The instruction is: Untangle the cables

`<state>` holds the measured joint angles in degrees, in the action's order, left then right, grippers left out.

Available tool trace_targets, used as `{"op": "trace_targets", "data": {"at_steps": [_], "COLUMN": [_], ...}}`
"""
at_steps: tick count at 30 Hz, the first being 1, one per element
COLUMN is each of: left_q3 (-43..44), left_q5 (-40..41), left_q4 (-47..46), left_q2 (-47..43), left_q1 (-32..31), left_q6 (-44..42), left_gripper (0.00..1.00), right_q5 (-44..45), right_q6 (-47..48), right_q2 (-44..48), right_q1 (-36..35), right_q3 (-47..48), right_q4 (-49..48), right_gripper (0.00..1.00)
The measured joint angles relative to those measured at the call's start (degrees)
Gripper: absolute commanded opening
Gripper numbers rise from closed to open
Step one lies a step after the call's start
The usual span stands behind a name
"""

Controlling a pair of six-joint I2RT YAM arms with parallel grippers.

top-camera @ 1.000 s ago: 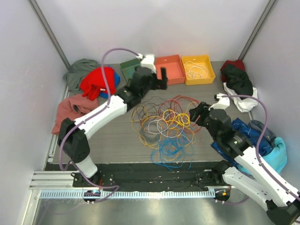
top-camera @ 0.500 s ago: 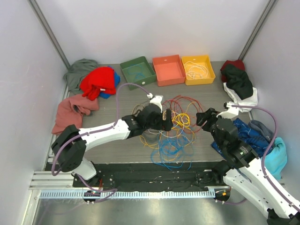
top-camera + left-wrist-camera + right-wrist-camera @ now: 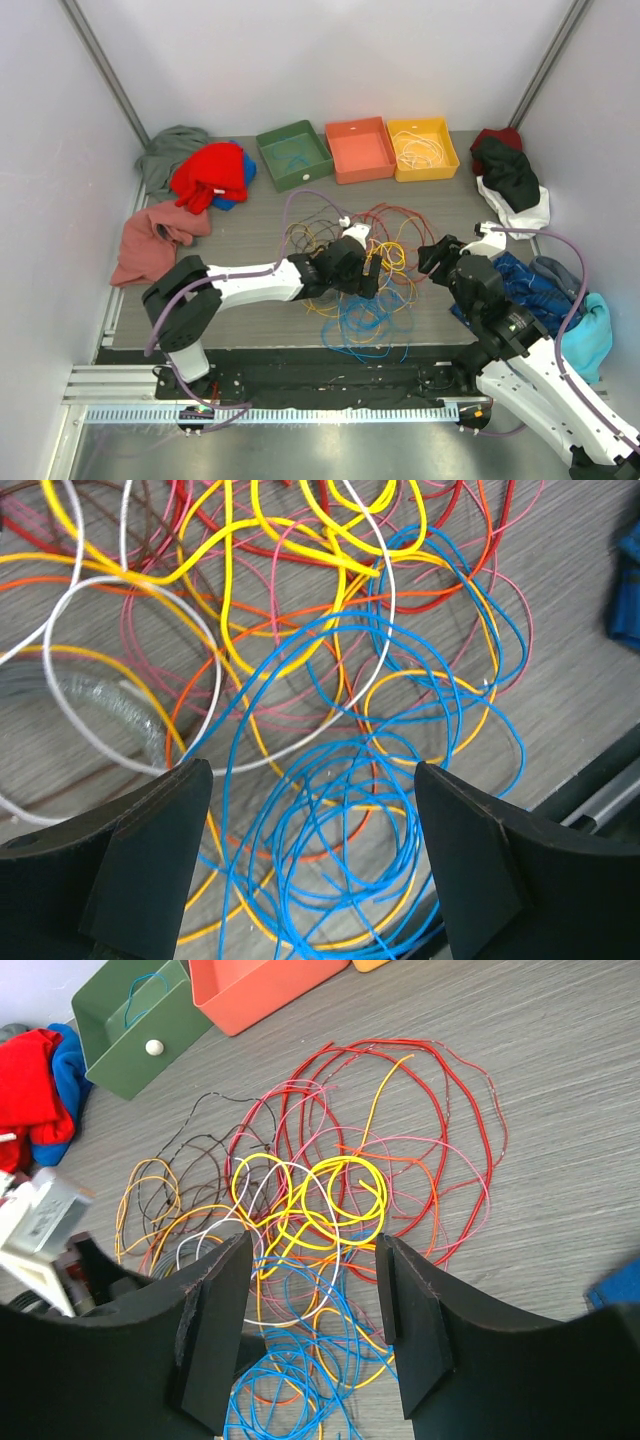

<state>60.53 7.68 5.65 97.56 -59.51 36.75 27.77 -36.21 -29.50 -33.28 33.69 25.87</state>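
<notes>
Sprawling over the middle of the grey table (image 3: 230, 250), the cables (image 3: 330, 1195) form one loose tangle of thin, looping wires. Eight colours show: red, pink, orange, yellow, white, brown, blue and grey. Red makes the widest rings toward the upper right of the heap. Yellow is bunched in the centre, brown trails to the upper left, and blue is coiled many times over at the lower edge. How many separate wires there are cannot be told, since they cross too often.

Three trays stand in a row along the top of the overhead view. The green tray (image 3: 268, 150) has a blue cable (image 3: 140, 985) in it, the orange tray (image 3: 360, 150) is bare, and the yellow tray (image 3: 440, 128) has a white cable (image 3: 420, 150) coiled inside.

Two arms reach in. The left claw (image 3: 310, 780) hangs low over the blue coils with its jaws wide and nothing between them. The right claw (image 3: 312, 1260) sits at the right edge of the heap, jaws apart and gripping nothing.
</notes>
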Motion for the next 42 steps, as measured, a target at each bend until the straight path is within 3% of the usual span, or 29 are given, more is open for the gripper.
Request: {"op": "trace_targets", "data": {"at_steps": [23,25,32,40,42], "left_q3": [7.41,8.46,9.11,6.34,5.46], "left_q5": [-12.24,-12.26,-12.52,-12.83,-12.85], "left_q4": [-9.64,-9.53,-9.49,-9.79,-9.79], "left_q2": [13.33,14.34,14.93,14.23,13.90], "left_q1": [-0.04,-0.04,0.00,0.00,0.00], "left_q6": [2.71,2.78,3.02,2.21,1.86], "left_gripper": [0.84,0.80,0.50,0.43,0.36], "right_q5": [1.16,1.31,1.55,1.75,1.73], "right_q6": [1.03,1.27,1.64,1.79,1.79], "right_q2": [-0.48,-0.48,-0.48,-0.50,-0.55], "right_q1": [0.00,0.00,0.00,0.00,0.00], "right_q3": [0.00,0.00,0.00,0.00,0.00], "right_q4": [0.48,0.61,0.85,0.98,0.98], "right_gripper": [0.60,0.60,0.60,0.60,0.59]}}
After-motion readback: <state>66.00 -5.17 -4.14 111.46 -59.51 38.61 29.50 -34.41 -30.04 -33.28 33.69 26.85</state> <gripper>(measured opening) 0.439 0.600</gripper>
